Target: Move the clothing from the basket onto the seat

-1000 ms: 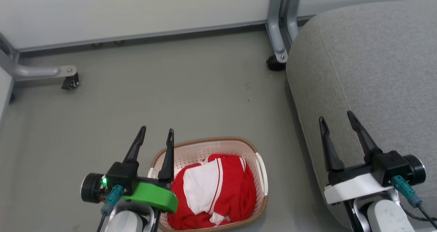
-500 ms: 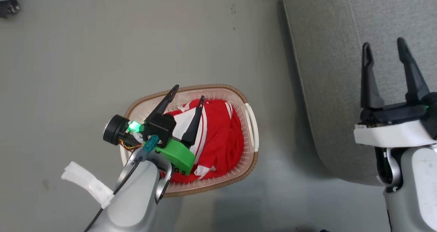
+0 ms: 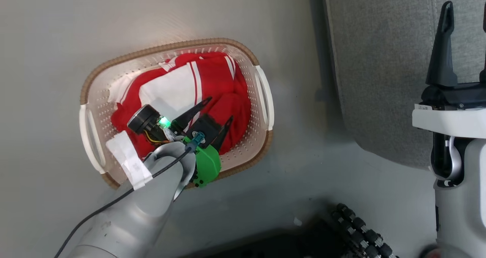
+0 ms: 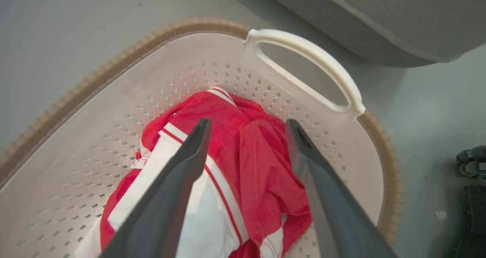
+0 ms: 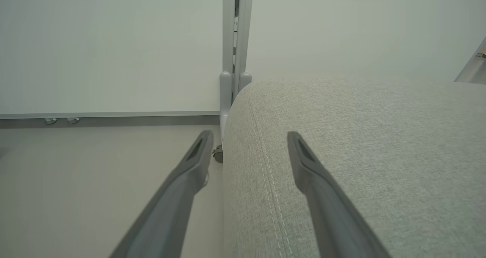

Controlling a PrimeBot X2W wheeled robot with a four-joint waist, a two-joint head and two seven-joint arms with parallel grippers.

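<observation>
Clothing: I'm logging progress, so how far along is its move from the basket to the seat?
Done: nothing yet; the clothing lies in the basket. In hand: the left pincer is above the basket, open, over the clothing, not shut on it. The right pincer is open and holds nothing, over the edge of the seat. Left: grasp, lift and carry everything to the seat.

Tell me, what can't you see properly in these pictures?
Head view: the left end effector and its arm cover part of the clothing.
Left wrist view: the clothing hides the floor of the basket.
Head view: the seat runs off the top and right edges.
Head view: a dark ridged thing is cut by the bottom edge.
</observation>
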